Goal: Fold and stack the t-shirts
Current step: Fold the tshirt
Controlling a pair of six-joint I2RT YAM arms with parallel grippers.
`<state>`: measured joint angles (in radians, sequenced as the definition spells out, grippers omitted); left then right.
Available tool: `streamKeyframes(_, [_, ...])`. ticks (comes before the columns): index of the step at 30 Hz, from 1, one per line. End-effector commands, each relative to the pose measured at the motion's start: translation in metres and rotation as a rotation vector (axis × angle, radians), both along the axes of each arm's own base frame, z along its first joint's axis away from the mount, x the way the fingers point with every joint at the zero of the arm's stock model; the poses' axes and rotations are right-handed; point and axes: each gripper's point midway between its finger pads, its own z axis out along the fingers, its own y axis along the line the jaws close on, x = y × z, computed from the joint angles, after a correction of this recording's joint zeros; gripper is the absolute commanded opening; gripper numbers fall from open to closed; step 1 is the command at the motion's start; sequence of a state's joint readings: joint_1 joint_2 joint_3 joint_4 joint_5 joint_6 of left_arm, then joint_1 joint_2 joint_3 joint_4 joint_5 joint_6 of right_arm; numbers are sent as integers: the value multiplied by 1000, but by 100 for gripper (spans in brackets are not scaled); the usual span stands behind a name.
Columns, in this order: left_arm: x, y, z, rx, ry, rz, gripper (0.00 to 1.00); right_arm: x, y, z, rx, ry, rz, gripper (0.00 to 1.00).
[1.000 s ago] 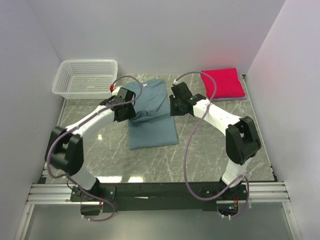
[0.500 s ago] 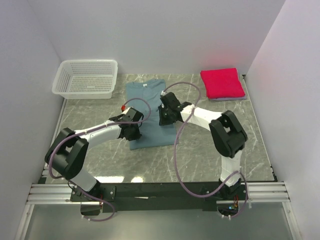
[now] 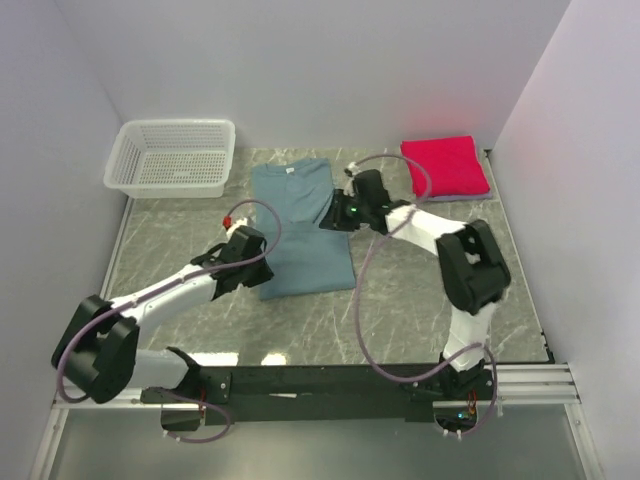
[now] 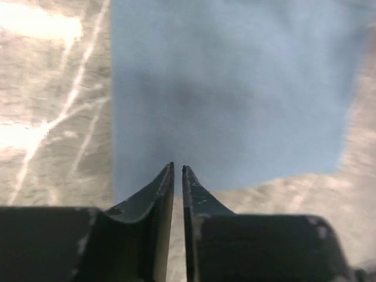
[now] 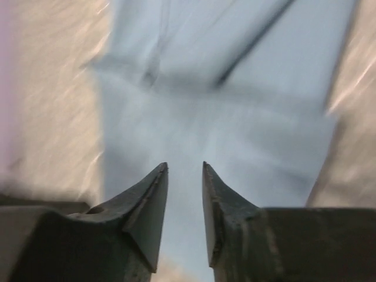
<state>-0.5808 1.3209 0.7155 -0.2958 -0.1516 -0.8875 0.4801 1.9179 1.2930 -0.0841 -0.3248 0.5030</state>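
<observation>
The teal-blue t-shirt (image 3: 300, 225) lies flat as a long folded rectangle in the middle of the table, collar toward the back. My left gripper (image 3: 260, 268) sits at its near left corner. In the left wrist view the left gripper (image 4: 177, 168) is shut with nothing between the jaws, and the teal cloth (image 4: 235, 88) lies just ahead. My right gripper (image 3: 333, 218) hovers at the shirt's right edge. In the right wrist view the right gripper (image 5: 184, 165) stands open and empty over the cloth (image 5: 235, 117). The crimson-pink t-shirt (image 3: 445, 165) lies folded at the back right on a thin lavender one (image 3: 455, 198).
A white mesh basket (image 3: 172, 155) stands at the back left corner. White walls close in the table on three sides. Bare marbled tabletop (image 3: 430, 290) shows to the right of the teal shirt and along the near edge.
The bunched fold across the teal shirt is gone and it now lies flat. My left gripper closed and drew back to the near left corner. The right gripper moved along the right edge and opened a little.
</observation>
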Motion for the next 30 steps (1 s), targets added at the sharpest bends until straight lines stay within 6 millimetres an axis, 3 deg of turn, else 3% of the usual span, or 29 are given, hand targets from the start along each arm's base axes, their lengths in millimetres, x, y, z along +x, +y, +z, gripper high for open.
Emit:
streamKeyframes(1, [5,-18,22,-187,-88,-33,15,-60,18,48,352,16,206,38])
streamKeyframes(2, [7,-23,26,-219,-120,-48,12,-78,25,59,446,29,284,40])
streamKeyframes(3, [1,-23,19,-233,-100,-62,11,-88,24,57,473,44,307,40])
streamKeyframes(4, [0,-24,16,-244,-94,-59,11,-107,18,37,479,102,310,40])
streamKeyframes(5, [-2,-23,12,-249,-86,-55,11,-112,18,37,507,93,320,40])
streamKeyframes(7, [-6,-21,-2,-272,-60,-38,9,-131,6,10,514,162,311,41])
streamKeyframes(8, [-10,-15,-13,-269,-33,-19,7,-131,4,7,530,152,305,41])
streamKeyframes(12, [-17,1,-42,-264,46,57,1,-138,-23,-48,492,261,216,41])
streamKeyframes(15, [-24,12,-54,-250,91,104,1,-141,-43,-63,491,288,161,40])
streamKeyframes(18, [-28,19,-51,-244,93,121,1,-137,-53,-58,429,254,144,40])
streamKeyframes(19, [-34,22,-53,-228,117,129,1,-139,-60,-65,369,266,122,40])
streamKeyframes(22, [-30,29,-38,-204,86,147,1,-131,-69,-47,283,179,103,40])
streamKeyframes(25, [-28,38,-23,-136,81,155,6,-134,-89,-45,124,174,5,40])
streamKeyframes(26, [-25,39,-13,-118,79,155,9,-127,-99,-40,56,128,-54,40])
streamKeyframes(28, [-21,44,-7,-62,75,153,14,-134,-103,-40,-44,136,-81,44])
streamKeyframes(29, [-13,40,6,-56,52,144,20,-133,-105,-34,-82,113,-102,46])
streamKeyframes(30, [-18,44,1,-7,89,136,23,-122,-115,-32,-163,68,-166,48])
